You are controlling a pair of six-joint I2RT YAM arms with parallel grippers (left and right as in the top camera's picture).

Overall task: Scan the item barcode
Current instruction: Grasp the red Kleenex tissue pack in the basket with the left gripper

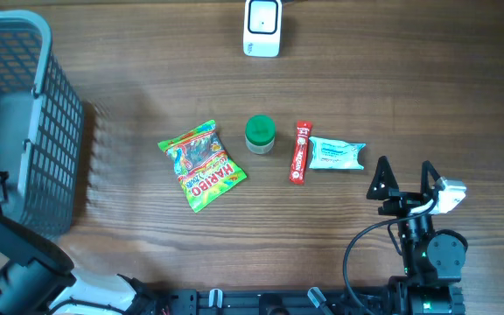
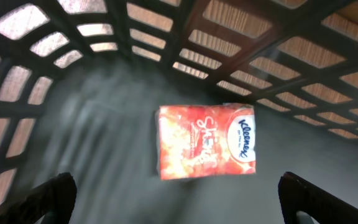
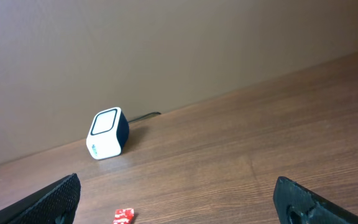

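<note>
at the table (image 1: 147,254) edge the right hand (image 1: 404,166) gapes wide, left hand (image 2: 176,186) likewise inside the basket (image 1: 59,122).

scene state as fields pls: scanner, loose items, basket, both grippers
scanner: white, far side, centre
loose items: Haribo bag, green-lidded jar, red stick packet, pale blue pack, in a row
basket: grey, left; Kleenex pack inside
left gripper: open, empty, over basket floor
right gripper: open, empty, nearest the pale blue pack

overhead: above table (image 1: 392,96) | left wrist: into basket (image 2: 92,137) | right wrist: low, facing scanner (image 3: 107,134), shared overhead
</note>
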